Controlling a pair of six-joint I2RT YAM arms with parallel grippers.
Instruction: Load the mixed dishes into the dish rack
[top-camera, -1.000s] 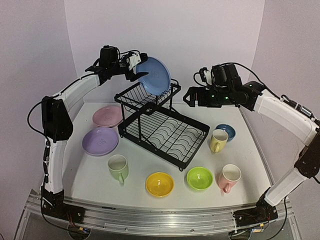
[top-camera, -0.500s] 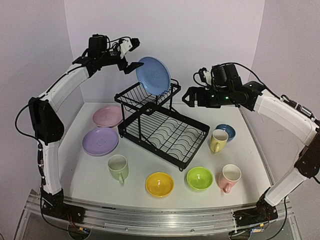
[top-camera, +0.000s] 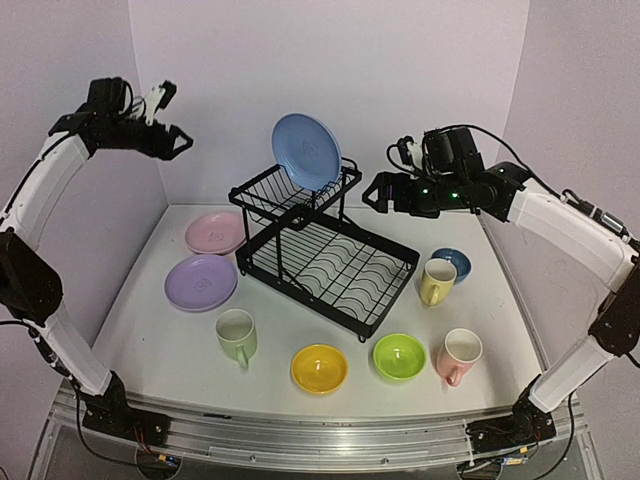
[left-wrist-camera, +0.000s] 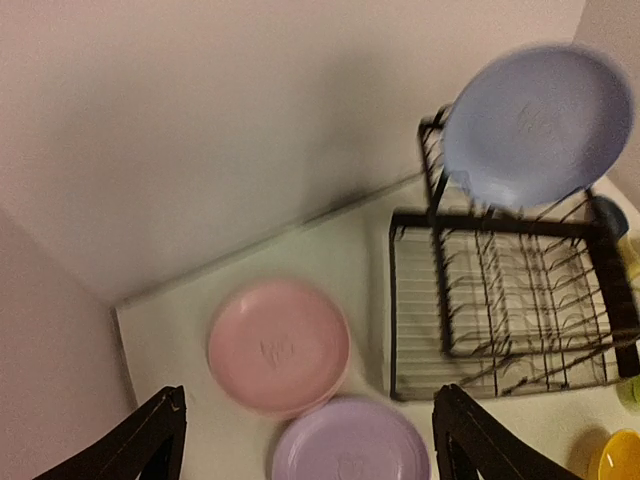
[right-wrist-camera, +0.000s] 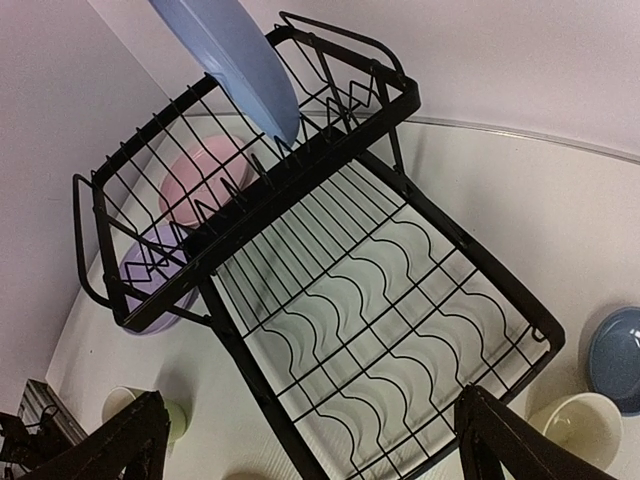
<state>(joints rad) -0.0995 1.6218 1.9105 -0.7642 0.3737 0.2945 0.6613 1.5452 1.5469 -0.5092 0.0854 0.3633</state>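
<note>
The black wire dish rack (top-camera: 385, 240) stands mid-table. A blue plate (top-camera: 307, 150) stands on edge in its upper shelf, with nothing holding it. My left gripper (top-camera: 172, 140) is open and empty, high at the far left, well away from the rack. In the left wrist view it (left-wrist-camera: 310, 392) hangs over the pink plate (left-wrist-camera: 279, 345) and lavender plate (left-wrist-camera: 350, 440). My right gripper (top-camera: 375, 192) is open and empty above the rack's right side; its wrist view (right-wrist-camera: 310, 398) looks down on the empty lower tray (right-wrist-camera: 240, 350).
In front of the rack stand a green mug (top-camera: 237, 335), a yellow bowl (top-camera: 319, 367), a lime bowl (top-camera: 399, 356) and a pink mug (top-camera: 459, 355). A yellow mug (top-camera: 437, 281) and a blue bowl (top-camera: 452, 262) sit right of it. Walls close in on three sides.
My left gripper has let go of the blue plate and swung far to the left and up. The plate stays standing in the upper shelf. The right arm has not moved.
</note>
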